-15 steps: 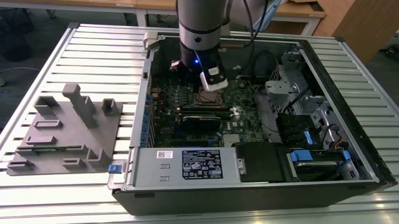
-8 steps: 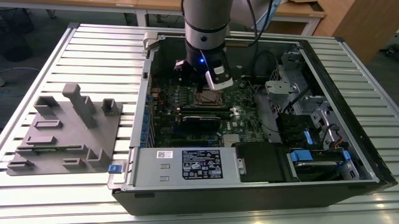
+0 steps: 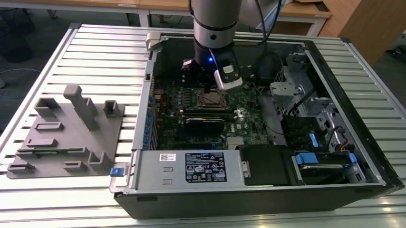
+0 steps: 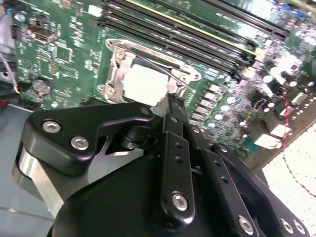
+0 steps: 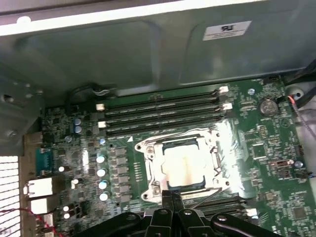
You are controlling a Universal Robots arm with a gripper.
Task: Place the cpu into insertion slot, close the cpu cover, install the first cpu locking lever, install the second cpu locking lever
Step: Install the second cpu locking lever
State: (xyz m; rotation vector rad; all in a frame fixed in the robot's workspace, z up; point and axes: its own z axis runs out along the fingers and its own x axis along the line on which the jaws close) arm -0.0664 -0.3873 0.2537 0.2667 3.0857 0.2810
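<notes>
The cpu [image 5: 181,165] lies flat in the insertion slot [image 5: 180,143], its pale metal top catching the light. It is also visible in the second wrist view, cpu [image 4: 143,84]. The silver cpu cover [image 5: 149,168] lies down around it as a frame. A thin wire locking lever [image 4: 170,71] crosses one corner of the cover, standing a little above it. My gripper [image 5: 171,196] hangs just over the socket's near edge with its fingers together and nothing between them. In the exterior view the arm reaches into the open case over the socket [image 3: 210,99].
Long black memory slots [image 5: 163,111] run beside the socket, with the grey case wall [image 5: 148,49] behind them. The case holds a power supply [image 3: 190,166] at the front and drive bays [image 3: 317,118] at the exterior view's right. A grey fixture plate [image 3: 70,133] lies outside on the slatted table.
</notes>
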